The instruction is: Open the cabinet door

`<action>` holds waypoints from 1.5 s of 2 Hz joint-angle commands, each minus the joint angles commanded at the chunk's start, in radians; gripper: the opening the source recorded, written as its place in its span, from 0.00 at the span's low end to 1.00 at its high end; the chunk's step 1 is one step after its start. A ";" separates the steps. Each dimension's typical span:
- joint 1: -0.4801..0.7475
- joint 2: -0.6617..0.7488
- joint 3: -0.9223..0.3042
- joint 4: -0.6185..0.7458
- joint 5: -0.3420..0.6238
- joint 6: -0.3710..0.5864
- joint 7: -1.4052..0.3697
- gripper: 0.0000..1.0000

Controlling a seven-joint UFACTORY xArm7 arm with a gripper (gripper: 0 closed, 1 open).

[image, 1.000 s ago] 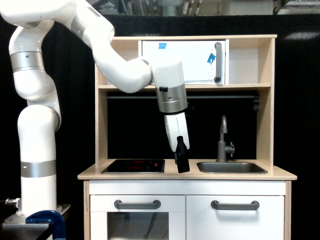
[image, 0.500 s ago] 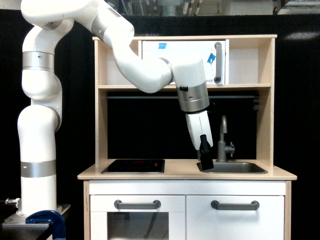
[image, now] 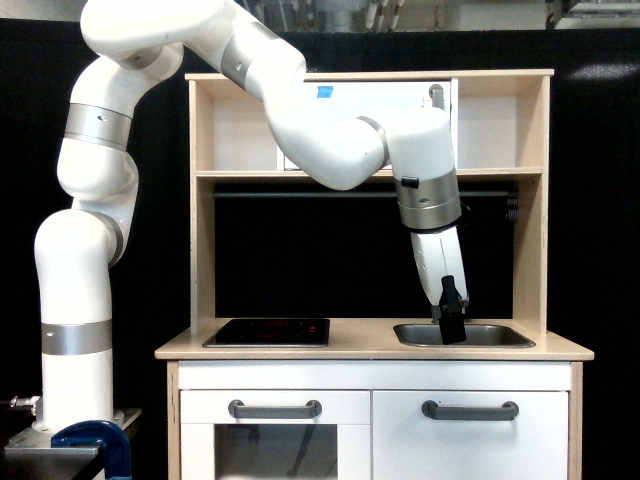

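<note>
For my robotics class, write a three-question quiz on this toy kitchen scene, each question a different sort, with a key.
1. True or false: the cabinet door is already swung open.
2. Multiple choice: the gripper hangs over the A) hob B) sink C) top shelf.
3. Fill in: the cabinet door's grey bar handle runs ______.

Key: 1 false, it sits flush and shut. 2 B. 3 vertically.
</note>
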 joint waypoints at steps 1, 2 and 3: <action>-0.061 0.103 0.060 0.128 0.051 0.048 -0.071 1.00; -0.031 0.081 0.052 0.125 -0.057 0.072 0.106 1.00; -0.034 0.065 0.061 0.095 -0.067 0.058 0.138 1.00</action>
